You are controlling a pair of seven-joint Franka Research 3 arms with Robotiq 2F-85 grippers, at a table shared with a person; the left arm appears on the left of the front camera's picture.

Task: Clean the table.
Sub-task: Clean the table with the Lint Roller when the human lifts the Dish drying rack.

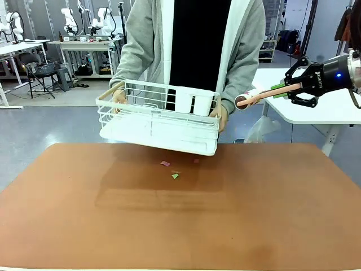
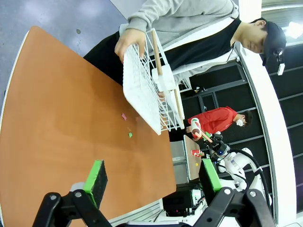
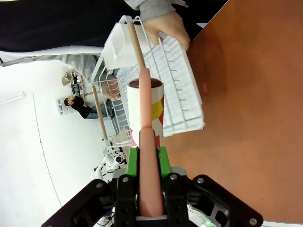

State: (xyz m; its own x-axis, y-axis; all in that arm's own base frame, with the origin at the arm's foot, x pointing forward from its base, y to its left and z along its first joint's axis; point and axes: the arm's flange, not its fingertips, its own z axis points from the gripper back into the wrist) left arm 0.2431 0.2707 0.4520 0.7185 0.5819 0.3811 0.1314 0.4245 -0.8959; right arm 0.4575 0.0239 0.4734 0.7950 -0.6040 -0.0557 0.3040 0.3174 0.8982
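The right gripper (image 1: 279, 90) is clamped on the pink handle of a lint roller (image 1: 246, 100). The left gripper (image 2: 153, 176) stands wide and empty above the tabletop (image 2: 57, 118).

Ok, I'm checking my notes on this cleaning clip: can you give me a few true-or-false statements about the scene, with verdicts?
1. The right gripper is shut on the lint roller. True.
2. The white rack rests on the table. False: the person holds it up off the table.
3. Small paper scraps lie on the table. True.
4. The left gripper holds a cloth. False: it is open and empty.
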